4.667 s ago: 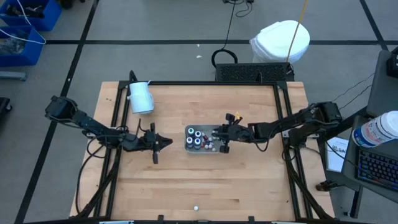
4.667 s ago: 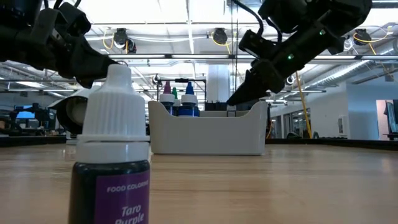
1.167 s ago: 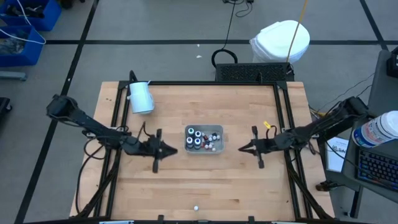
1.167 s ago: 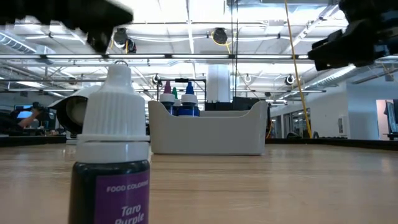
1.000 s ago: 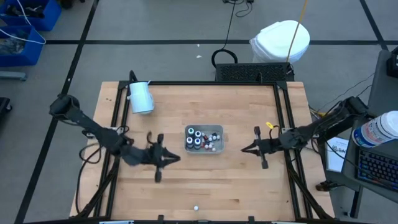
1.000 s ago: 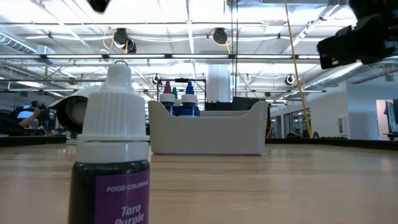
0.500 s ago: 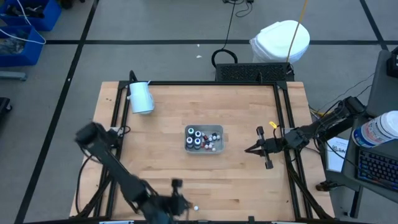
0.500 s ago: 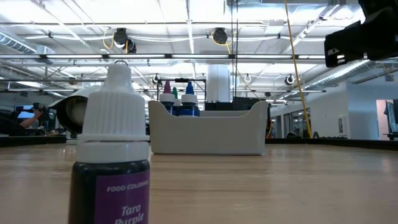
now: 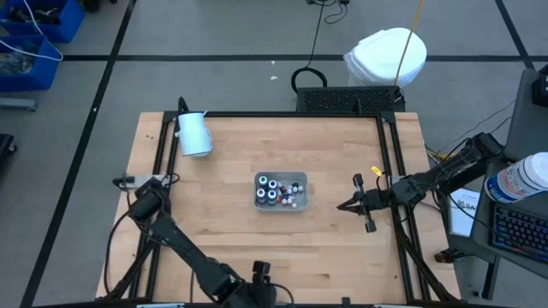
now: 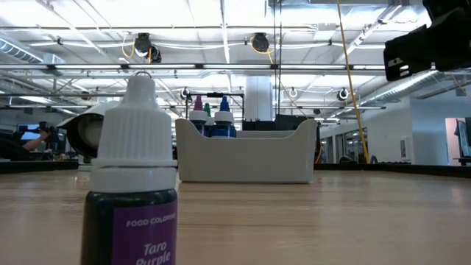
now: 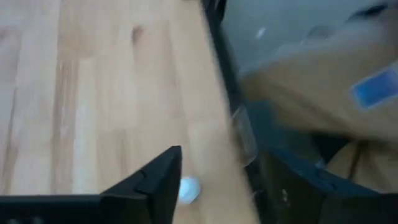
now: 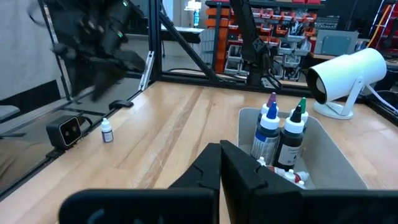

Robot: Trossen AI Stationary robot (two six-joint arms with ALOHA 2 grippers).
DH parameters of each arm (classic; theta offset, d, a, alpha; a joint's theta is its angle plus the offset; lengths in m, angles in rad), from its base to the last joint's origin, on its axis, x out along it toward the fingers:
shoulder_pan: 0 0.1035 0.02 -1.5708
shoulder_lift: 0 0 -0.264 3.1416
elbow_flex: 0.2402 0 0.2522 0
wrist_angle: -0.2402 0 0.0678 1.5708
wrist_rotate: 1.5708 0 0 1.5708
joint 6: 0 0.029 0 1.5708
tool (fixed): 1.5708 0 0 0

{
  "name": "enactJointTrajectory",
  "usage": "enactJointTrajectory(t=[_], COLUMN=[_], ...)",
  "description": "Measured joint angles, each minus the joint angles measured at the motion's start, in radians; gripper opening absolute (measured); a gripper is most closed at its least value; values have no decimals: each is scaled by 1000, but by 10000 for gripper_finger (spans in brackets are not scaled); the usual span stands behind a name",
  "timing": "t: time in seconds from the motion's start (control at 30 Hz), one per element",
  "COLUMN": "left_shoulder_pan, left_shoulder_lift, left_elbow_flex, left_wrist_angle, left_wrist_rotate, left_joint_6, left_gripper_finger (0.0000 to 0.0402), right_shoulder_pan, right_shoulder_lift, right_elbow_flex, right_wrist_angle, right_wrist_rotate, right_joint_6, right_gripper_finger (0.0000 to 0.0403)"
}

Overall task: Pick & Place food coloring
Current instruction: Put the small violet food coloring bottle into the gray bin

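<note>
A lone food coloring bottle [image 10: 132, 169] with a white cap and a purple label stands upright on its base at the table's near edge. It also shows small in the right wrist view [image 12: 107, 130]. My left gripper [image 9: 261, 284] hangs over that spot and hides the bottle in the high view. It is open, and the bottle's cap [image 11: 188, 188] shows beside one finger [image 11: 158, 183], farther off. More food coloring bottles [image 12: 281, 134] stand in the grey tray [image 9: 300, 202] mid-table. My right gripper [image 9: 342, 205] waits shut, right of the tray.
A white cylinder [image 9: 195, 133] lies at the table's far left corner. Black frame rails [image 9: 158, 162] line the table's sides. A small camera block [image 12: 68, 130] sits at the near edge by the lone bottle. Bare wood lies between the tray and the near edge.
My left gripper has swung from beside the tray's left side toward the table's near edge. It has sunk and tipped downward, and now hangs over the lone bottle. The bottle has kept its place.
</note>
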State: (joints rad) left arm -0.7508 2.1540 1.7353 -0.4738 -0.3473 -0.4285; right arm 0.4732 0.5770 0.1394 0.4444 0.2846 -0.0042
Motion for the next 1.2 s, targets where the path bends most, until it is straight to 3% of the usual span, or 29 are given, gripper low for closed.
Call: enactJointTrajectory(t=[0.23,0.47,0.73,1.2], left_shoulder_pan=[25,56,85,96], left_shoulder_lift=[1,1,1,31], left_elbow_flex=[-76,-120,-129,-130], left_wrist_angle=[-27,5,31,45], left_wrist_rotate=[42,145,166,194], left_joint_6=[12,-6,-35,-25], left_gripper_finger=[252,237,213,211], right_shoulder_pan=[0,0,0,0], right_shoulder_lift=[0,0,0,0], right_elbow_flex=[0,0,0,1], right_wrist_angle=[-12,-14,-15,-27], right_wrist_rotate=[0,0,0,1], right_joint_6=[-2,-1,16,15], right_gripper_finger=[1,0,0,0])
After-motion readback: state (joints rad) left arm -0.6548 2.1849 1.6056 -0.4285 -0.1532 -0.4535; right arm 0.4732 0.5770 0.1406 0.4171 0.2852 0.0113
